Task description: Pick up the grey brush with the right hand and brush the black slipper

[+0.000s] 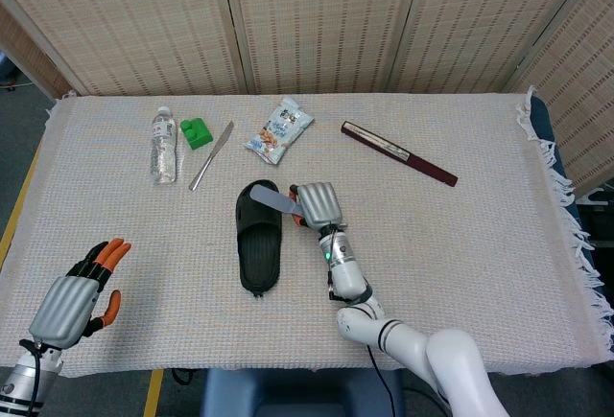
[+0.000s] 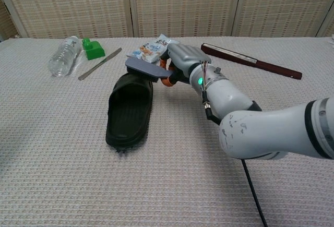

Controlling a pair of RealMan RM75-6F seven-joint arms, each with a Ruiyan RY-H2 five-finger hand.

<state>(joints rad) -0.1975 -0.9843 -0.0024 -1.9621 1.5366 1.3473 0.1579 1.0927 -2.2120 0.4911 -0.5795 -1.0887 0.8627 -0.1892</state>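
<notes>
Right hand (image 2: 183, 60) grips the grey brush (image 2: 145, 68) by its handle, the head tilted over the far end of the black slipper (image 2: 130, 107) on the table (image 2: 62, 175). Left hand (image 1: 75, 294) rests at the near edge, fingers spread, holding nothing.
</notes>
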